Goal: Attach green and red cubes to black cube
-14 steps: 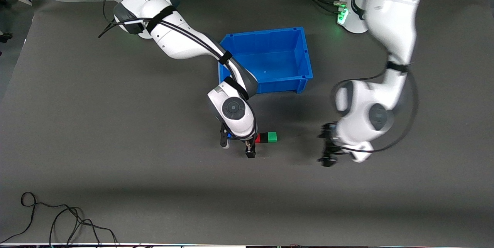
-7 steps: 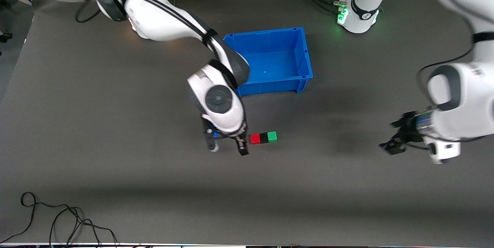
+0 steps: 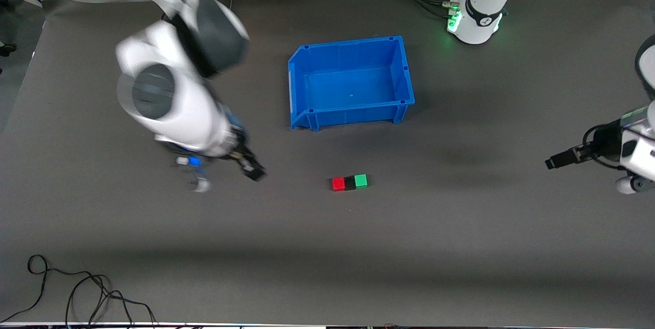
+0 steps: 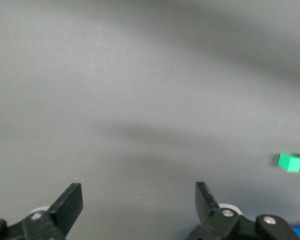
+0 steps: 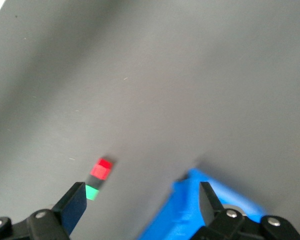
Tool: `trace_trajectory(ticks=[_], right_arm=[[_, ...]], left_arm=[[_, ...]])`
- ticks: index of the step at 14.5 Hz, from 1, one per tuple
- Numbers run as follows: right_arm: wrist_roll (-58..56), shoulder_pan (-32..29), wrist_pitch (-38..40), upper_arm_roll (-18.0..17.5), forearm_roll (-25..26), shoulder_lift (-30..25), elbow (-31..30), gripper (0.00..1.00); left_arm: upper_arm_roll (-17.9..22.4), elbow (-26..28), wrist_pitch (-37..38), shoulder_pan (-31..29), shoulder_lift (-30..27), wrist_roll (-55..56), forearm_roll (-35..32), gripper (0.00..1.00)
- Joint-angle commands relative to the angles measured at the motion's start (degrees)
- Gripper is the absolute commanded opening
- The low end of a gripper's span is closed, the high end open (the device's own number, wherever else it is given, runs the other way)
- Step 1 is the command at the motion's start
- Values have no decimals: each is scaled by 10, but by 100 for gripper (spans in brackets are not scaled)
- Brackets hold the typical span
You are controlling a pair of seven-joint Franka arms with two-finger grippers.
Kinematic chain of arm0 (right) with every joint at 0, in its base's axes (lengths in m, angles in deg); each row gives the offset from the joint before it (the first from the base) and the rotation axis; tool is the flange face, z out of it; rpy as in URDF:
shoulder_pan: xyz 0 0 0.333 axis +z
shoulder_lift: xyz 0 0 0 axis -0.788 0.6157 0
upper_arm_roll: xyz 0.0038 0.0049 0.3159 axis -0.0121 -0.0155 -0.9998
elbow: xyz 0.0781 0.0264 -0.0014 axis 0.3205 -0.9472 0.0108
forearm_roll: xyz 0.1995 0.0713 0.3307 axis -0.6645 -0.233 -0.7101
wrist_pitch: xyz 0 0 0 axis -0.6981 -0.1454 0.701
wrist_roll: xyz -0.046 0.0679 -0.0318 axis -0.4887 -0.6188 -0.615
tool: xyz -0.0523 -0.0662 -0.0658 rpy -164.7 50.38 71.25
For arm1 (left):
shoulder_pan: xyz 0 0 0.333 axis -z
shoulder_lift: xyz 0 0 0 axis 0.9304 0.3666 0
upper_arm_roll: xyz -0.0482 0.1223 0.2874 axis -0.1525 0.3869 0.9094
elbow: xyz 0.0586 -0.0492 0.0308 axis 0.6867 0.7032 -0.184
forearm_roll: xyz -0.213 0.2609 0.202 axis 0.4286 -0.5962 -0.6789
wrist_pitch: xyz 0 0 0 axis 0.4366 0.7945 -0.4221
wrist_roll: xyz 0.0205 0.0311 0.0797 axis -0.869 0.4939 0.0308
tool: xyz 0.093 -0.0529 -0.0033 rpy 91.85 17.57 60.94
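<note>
Red, black and green sit in one tight row on the dark grey table (image 3: 460, 267): we see the red cube (image 3: 338, 184) touching the black cube (image 3: 350, 183), and the green cube (image 3: 361, 181) touching the black cube's other face. The red one lies toward the right arm's end of the table, the green one toward the left arm's end. The row is nearer to the front camera than the blue bin (image 3: 404, 94), and apart from it, with bare table between them. Nothing grips the cubes.

We find the right gripper (image 3: 225, 175) in the air over bare table, toward the right arm's end and well apart from the row. Its fingers (image 5: 72, 204) stand wide apart with nothing between them. In the right wrist view the red cube (image 5: 102, 167) and green cube (image 5: 92, 192) show small, with a dim strip between them that we take for the black cube, and a corner of the blue bin (image 5: 190, 210) shows close to the gripper.

We find the left gripper (image 3: 555, 161) over bare table at the left arm's end, well apart from the cubes. Its fingers (image 4: 70, 202) are spread wide and hold nothing. In the left wrist view only the green cube (image 4: 290, 162) shows clearly, at the edge of the picture.

A loose black cable (image 3: 77, 288) lies on the table at the edge nearest the front camera, toward the right arm's end
</note>
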Motion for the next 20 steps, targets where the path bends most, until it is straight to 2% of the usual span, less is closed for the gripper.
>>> trace_trajectory(ticks=[1,5,9,11,13,15,16,20], right_arm=[[-153,-41,55,0,-11,-89,-75,99],[-352,-104,109,7,-4,-137,-95,99],[-587,-106,91,71,-2,-165,-142,98],[-605,-106,64,89,-1,-179,-172,98],[-632,-106,7,90,3,-209,-242,98],[-668,-107,-48,91,8,-246,-299,98],[-681,-106,-57,99,10,-251,-310,98],[-683,-105,-61,105,17,-252,-311,99]], left_arm=[[-8,-2,47,5,-38,-31,-19,100],[-11,-34,91,32,-66,-27,-45,100],[-12,-31,94,61,-82,-12,-86,100],[-12,-32,95,61,-84,-12,-86,100],[-25,-34,95,48,-87,-12,-86,100],[-91,-35,94,-15,-90,-13,-86,100],[-103,-35,93,-26,-92,-14,-86,100],[-102,-32,101,-26,-94,-23,-86,100]])
